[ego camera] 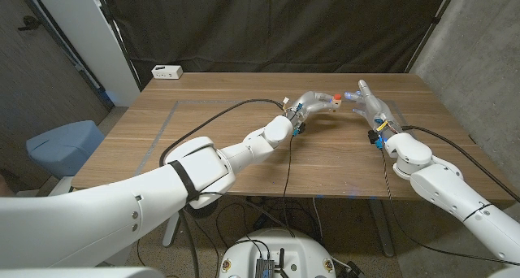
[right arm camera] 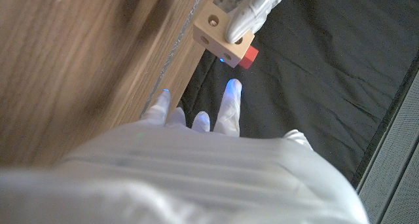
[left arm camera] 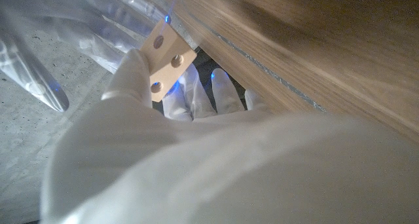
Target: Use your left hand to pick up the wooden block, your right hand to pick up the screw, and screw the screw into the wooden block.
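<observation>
One wooden block (ego camera: 334,100) | held in left robot hand (ego camera: 313,103) | right robot hand (ego camera: 370,106) near

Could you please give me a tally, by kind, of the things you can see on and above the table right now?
Robot hands: 2, the left hand and the right hand
Wooden block: 1, the wooden block held in the left hand's fingers
Red screw: 1, the screw sticking out of the block
White box: 1, the white box at the table's far corner
Total: 5
</observation>
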Controlling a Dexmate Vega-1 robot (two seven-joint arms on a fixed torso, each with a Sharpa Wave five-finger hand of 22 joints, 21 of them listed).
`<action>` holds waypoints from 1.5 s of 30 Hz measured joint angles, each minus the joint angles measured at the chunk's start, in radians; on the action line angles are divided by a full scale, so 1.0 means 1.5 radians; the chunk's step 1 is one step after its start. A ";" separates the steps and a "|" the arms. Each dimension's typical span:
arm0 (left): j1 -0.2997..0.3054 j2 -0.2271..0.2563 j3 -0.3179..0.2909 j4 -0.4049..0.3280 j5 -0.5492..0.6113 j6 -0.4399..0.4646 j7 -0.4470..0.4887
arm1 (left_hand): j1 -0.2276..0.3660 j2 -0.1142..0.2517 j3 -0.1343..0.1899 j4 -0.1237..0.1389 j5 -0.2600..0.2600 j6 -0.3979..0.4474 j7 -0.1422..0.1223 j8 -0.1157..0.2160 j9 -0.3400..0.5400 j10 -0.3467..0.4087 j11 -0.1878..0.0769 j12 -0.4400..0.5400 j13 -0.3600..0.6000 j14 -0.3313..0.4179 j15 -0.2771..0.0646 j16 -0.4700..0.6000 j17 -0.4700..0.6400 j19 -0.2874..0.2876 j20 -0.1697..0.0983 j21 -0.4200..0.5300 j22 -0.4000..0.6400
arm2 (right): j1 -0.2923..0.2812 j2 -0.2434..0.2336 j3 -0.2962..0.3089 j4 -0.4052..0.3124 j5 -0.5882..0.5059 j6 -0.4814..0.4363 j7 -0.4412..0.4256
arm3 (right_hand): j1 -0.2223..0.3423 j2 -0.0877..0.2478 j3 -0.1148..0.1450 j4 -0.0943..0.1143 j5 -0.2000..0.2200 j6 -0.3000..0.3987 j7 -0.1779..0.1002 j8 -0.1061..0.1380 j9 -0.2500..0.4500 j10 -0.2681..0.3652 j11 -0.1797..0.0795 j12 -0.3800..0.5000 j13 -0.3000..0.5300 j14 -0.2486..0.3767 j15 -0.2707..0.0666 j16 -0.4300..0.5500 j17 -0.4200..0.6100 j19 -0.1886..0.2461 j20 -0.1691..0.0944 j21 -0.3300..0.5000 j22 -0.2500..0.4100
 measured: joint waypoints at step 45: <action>0.014 0.005 -0.005 -0.008 0.015 -0.032 0.010 | 0.000 0.000 0.001 -0.001 0.003 0.000 0.000 0.000 0.000 0.000 0.000 0.000 0.000 0.000 0.000 0.000 0.000 0.000 0.000 0.000 0.000 | -0.008 -0.004 -0.003 -0.009 0.004 0.007 0.003 | -0.003 -0.003 -0.004 0.004 0.003 0.095 0.025 0.033 -0.003 0.041 -0.012 0.016 0.000 0.012 -0.007 0.009 0.001 -0.003 -0.001 0.003 0.000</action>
